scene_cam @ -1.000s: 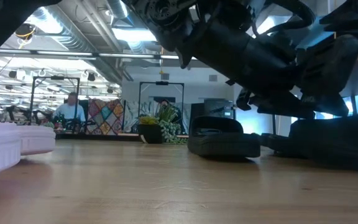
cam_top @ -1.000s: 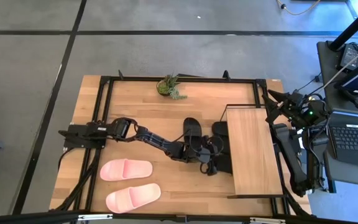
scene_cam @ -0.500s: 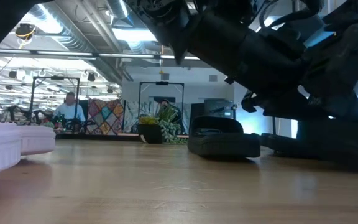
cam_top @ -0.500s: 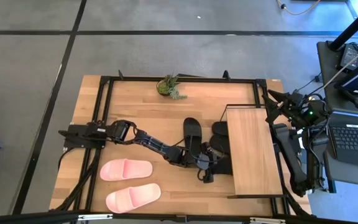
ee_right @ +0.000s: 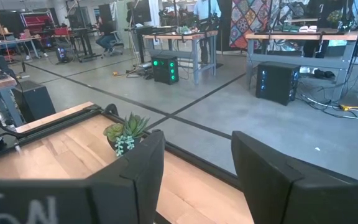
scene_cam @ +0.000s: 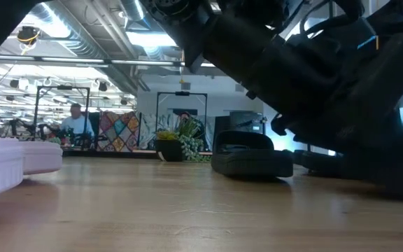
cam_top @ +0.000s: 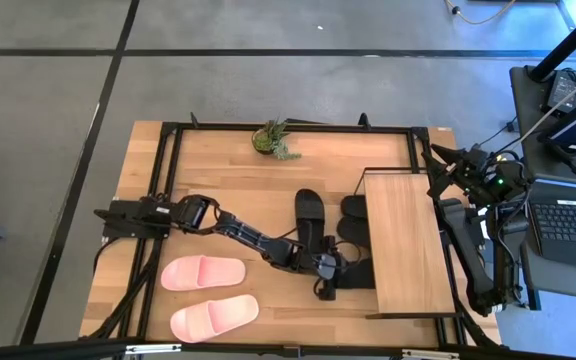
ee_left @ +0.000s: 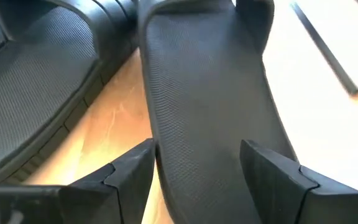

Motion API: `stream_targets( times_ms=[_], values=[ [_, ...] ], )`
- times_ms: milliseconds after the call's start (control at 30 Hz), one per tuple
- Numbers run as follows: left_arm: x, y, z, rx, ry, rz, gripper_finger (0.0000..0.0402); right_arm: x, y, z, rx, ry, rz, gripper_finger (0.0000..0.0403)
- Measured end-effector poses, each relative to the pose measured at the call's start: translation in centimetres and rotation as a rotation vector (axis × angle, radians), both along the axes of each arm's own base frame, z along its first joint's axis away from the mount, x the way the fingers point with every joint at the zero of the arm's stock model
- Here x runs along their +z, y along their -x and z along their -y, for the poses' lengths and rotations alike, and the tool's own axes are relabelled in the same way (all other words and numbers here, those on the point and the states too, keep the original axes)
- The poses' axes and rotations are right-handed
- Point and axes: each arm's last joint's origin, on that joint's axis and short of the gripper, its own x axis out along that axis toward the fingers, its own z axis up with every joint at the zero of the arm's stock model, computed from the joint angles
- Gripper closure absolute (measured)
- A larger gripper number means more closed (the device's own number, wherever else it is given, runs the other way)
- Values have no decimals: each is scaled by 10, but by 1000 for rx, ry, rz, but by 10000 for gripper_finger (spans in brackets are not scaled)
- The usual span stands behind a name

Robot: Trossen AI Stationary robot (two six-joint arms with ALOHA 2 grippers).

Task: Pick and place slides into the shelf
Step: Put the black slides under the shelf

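Note:
My left gripper (cam_top: 335, 273) (ee_left: 197, 149) reaches low across the table to the shelf's (cam_top: 404, 240) left side. Its fingers are open at the heel end of a black slide (cam_top: 356, 270) (ee_left: 210, 106), which lies footbed up partly under the shelf's board. A second black slide (ee_left: 36, 87) lies flat beside it. Two more black slides (cam_top: 308, 213) (cam_top: 352, 212) rest on their soles farther back. Two pink slides (cam_top: 203, 272) (cam_top: 214, 317) lie near the table's near left corner. My right gripper (ee_right: 197, 146) waits open at the table's right edge. My left gripper comes slanted down and low from the table's left at the black slide's heel end (ee_left: 197, 186). One finger (ee_left: 132, 168) stands at its side edge, the other (ee_left: 269, 168) over its footbed. Whether they touch it, I cannot tell.
A small potted plant (cam_top: 271, 140) (scene_cam: 177, 143) stands near the far edge. A dark frame (cam_top: 168, 170) rings the wooden tabletop. A laptop (cam_top: 573, 220) sits on a stand beyond the right edge. Bare wood lies between the pink slides and the black ones.
My left gripper has drawn back a little toward the table's near edge and left, staying low by the shelf's left side.

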Motion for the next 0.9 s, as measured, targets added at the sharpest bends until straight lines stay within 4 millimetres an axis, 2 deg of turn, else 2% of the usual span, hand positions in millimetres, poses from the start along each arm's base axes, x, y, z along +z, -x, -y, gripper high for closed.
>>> stream_targets(
  times_ms=[200,533,733,900],
  values=[
    [-1,-1,-4,5,-8,-9,175,0,0,0,0,-1,0,215],
    [3,-11,-39,150,113,51,175,-1,0,0,0,-11,0,215],
    [6,-11,-36,140,115,63,175,-1,0,0,0,-12,0,215],
    [33,-6,-24,-10,120,72,175,-1,0,0,0,-12,0,215]
  ],
)
